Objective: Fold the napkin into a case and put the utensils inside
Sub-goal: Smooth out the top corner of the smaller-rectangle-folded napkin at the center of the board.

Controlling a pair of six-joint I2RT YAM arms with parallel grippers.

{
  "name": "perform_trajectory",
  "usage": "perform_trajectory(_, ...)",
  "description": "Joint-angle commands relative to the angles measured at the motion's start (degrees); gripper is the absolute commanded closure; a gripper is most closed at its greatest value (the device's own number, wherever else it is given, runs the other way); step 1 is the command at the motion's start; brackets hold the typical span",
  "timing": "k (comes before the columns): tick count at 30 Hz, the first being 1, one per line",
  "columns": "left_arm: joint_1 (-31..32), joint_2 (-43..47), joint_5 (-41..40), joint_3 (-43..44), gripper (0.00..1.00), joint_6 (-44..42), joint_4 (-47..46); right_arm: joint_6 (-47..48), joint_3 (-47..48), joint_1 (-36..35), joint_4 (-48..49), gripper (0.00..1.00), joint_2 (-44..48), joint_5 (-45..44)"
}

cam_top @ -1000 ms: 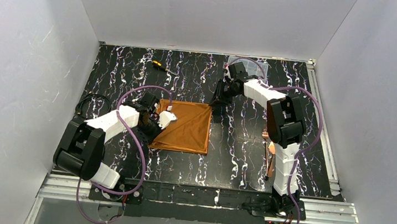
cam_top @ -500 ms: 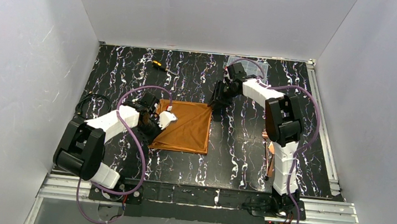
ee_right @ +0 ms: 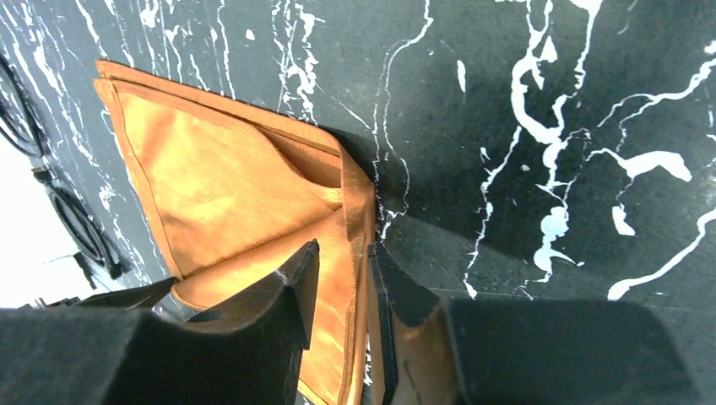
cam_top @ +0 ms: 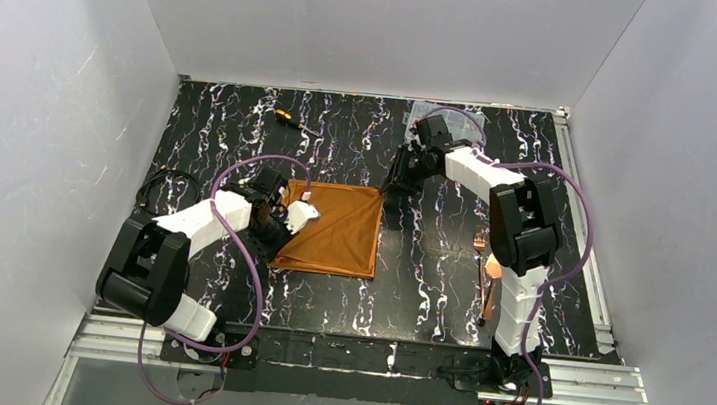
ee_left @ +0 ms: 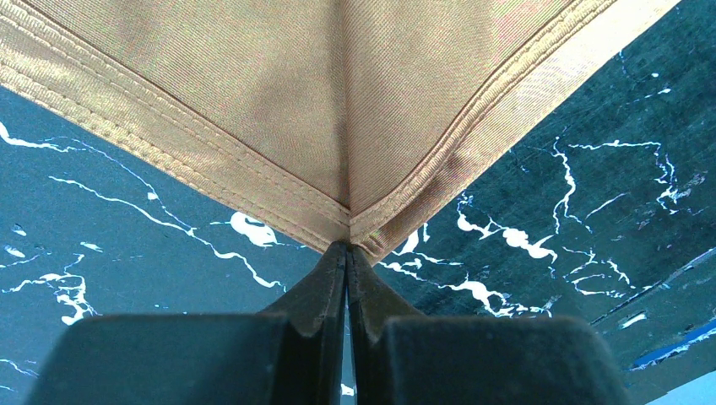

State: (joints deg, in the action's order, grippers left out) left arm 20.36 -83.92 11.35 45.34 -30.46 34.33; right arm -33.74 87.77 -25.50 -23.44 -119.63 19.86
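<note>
Utensils (cam_top: 486,268): slim copper metal, on the bench (cam_top: 428,270) beside the right arm's base, long axis near-to-far, well apart from the cloth.
Napkin (cam_top: 336,230): rust-orange soft weave, stitched hem, flat layered square mid-bench.
Left tool (ee_left: 347,251): closed, pinching a hemmed corner on the napkin's left side.
Right tool (ee_right: 342,247): at the far right corner, jaws narrowly parted astride the hem; cannot tell if it grips.
Judgement: the next fold turns on that corner, and the right arm is nearer.
</note>
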Motion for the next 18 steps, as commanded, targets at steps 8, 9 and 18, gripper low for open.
perform_trajectory(8,-0.1,1.3,0.8,-1.4,1.00,-0.4,0.9,1.0,3.4,-1.5,0.1,0.67,-2.7,0.5)
perform_trajectory(9,-0.2,1.3,0.7,-1.4,1.00,-0.5,0.9,1.0,3.4,-1.5,-0.1,0.72,-3.1,0.4)
perform_trajectory(18,-0.2,1.4,0.5,-2.0,1.00,-0.7,0.6,1.2,4.4,-1.6,-0.1,0.99,-2.6,-0.7)
